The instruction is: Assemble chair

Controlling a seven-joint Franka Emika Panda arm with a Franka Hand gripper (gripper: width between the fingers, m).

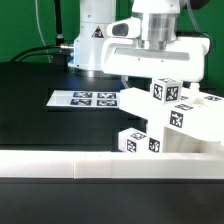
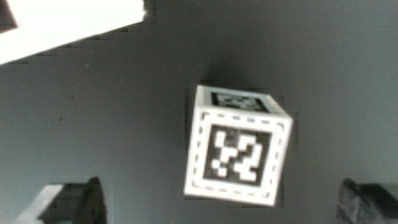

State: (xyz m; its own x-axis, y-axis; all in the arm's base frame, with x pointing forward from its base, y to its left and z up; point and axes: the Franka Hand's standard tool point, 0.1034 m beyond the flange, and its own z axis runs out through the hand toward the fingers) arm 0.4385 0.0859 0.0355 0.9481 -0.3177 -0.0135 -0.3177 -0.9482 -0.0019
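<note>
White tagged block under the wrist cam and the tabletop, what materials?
Block: likely matte white plastic, opaque with crisp molded edges; its tags look printed, possibly stickers. Table: dark matte surface with no glare; whether it is cloth, mat or laminate, the pictures cannot settle.

No readable text; only black-and-white tags on the chair (image 1: 172, 118), seemingly.

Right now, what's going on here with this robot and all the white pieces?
The arm is putting a small chair together. Its tool is open and holds nothing; in the wrist view it hangs above one tagged white block lying alone on the black table. In the exterior view, a cluster of tagged chair pieces sits behind the white border rail, near the marker board.
</note>
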